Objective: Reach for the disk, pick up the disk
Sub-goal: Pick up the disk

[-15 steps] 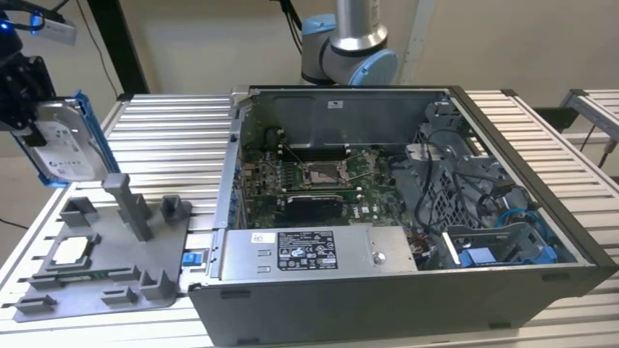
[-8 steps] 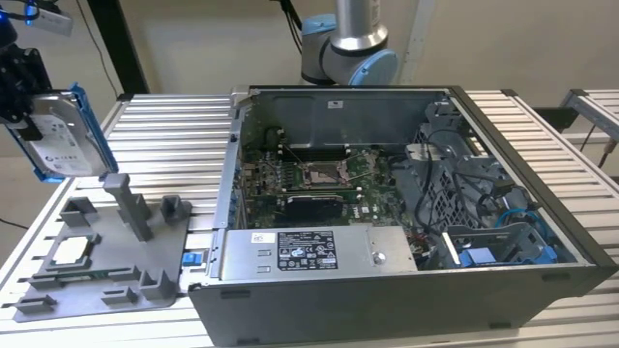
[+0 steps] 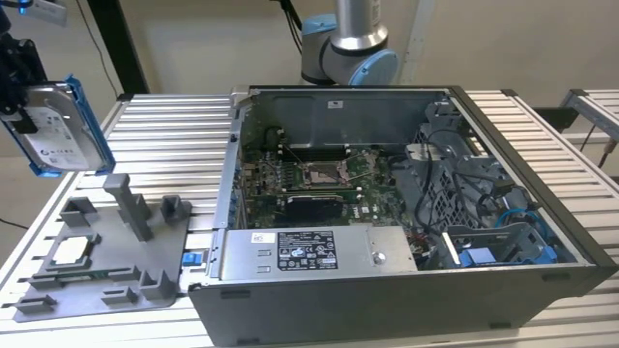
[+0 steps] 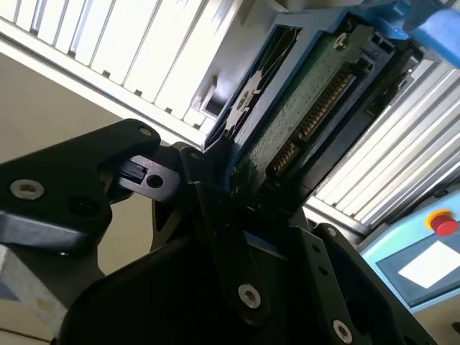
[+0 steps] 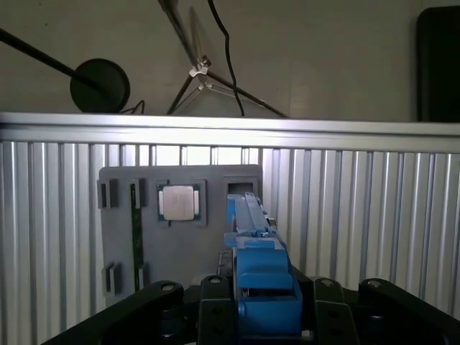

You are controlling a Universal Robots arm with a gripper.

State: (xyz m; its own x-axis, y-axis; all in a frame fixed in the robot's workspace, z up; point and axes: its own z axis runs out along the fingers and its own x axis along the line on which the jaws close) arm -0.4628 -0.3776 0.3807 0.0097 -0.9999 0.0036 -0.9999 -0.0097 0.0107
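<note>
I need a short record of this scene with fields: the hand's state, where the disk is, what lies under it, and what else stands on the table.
hand: shut on the disk
disk: blue-framed, held on edge in the air, at the exterior view's left
grey tray: on the table, below the disk
square chip: seated in the tray
computer case: open, at the exterior view's right of the tray
table: slatted metal
task state: disk lifted, touching neither tray nor table
</note>
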